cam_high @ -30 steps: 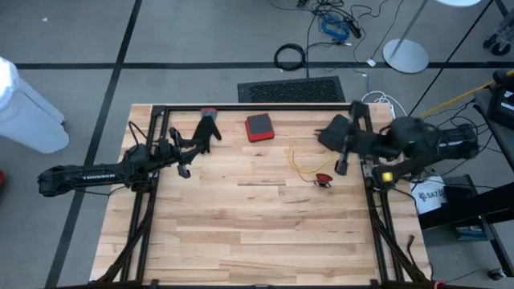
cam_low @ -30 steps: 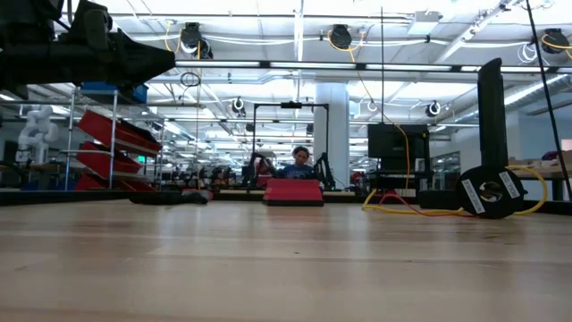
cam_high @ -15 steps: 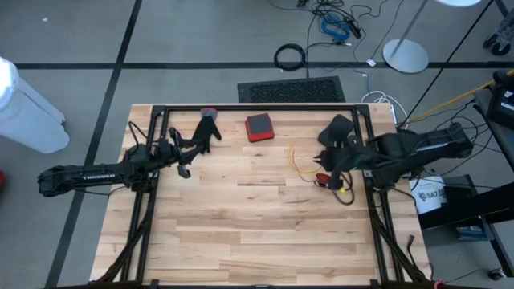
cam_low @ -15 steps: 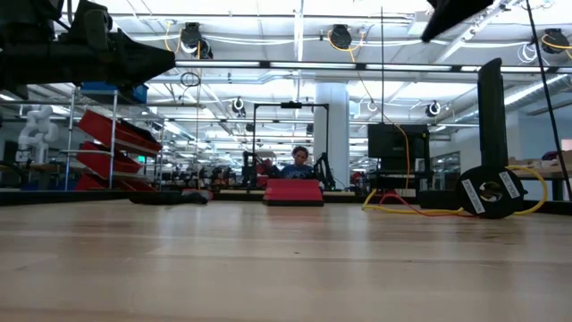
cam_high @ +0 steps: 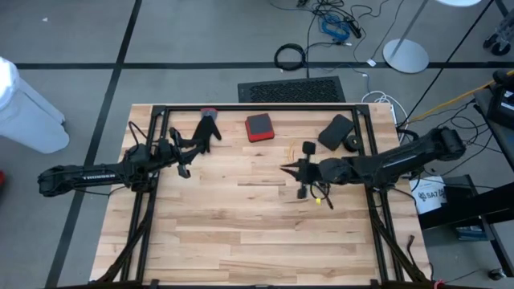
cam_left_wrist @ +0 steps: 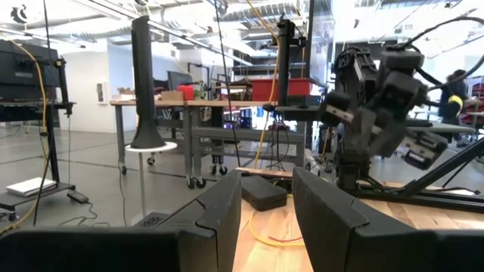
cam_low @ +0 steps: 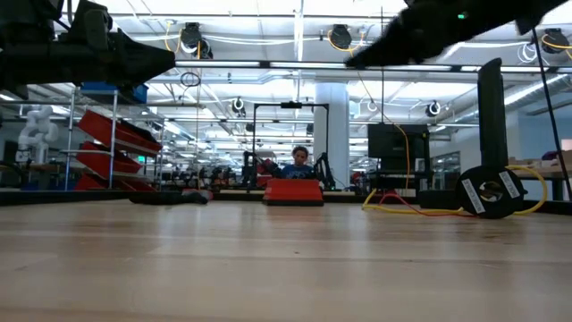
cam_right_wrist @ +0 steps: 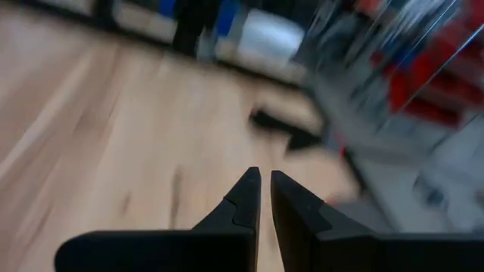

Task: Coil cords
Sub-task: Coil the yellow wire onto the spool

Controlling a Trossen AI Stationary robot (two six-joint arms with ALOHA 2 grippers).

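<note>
We see a red box (cam_high: pixel 259 127) and black glove (cam_high: pixel 206 133) near the bench's (cam_high: pixel 241 225) far edge. The nearly clenched right hand (cam_high: pixel 287 168) partly covers the thin yellow cord (cam_high: pixel 324 198); the left hand (cam_high: pixel 186 158) is released

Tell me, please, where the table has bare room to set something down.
The near half of the table, in front of both arms, is bare. The far edge is crowded: black glove, red box, black pouch, and the right tool beside the yellow cord.

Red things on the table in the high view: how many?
2. A red case lies near the far edge, mid-table; a small red piece sits by the black glove. The right arm may hide more.
</note>
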